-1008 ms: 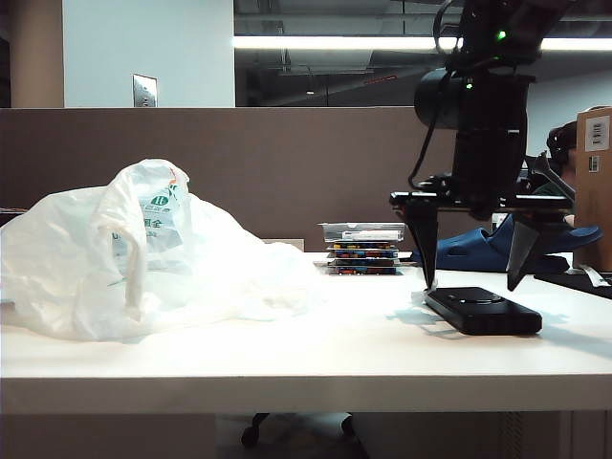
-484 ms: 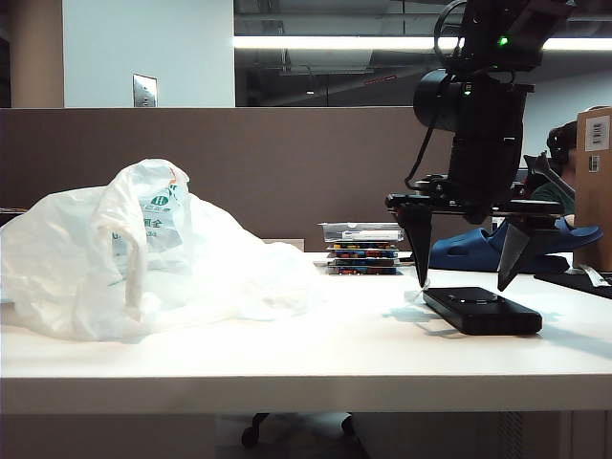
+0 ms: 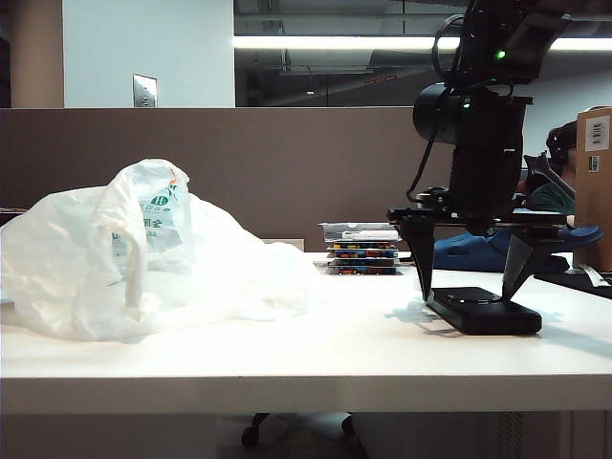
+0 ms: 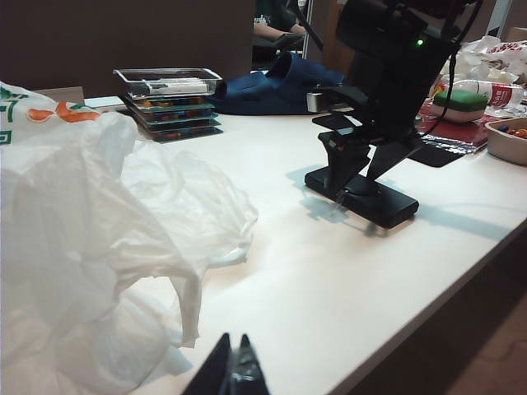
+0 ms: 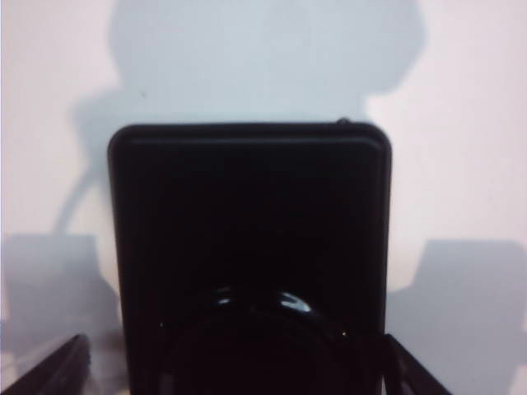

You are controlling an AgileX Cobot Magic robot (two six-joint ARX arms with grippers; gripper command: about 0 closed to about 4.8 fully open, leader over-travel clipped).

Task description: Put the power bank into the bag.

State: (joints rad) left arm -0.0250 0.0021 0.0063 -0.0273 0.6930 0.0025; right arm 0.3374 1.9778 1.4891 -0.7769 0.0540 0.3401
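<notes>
The power bank is found flat on the white surface, well apart from the bag. The right pincer is spread astride it; the left pincer is closed near the bag.

The power bank, a flat black slab with rounded corners, lies on the white table and fills the middle of the right wrist view. A raised ring on its top catches a few glints of light. The right gripper is spread wide, one dark fingertip showing on each side of the slab, just beside its edges. Soft grey shadows fall across the table around it.
</notes>
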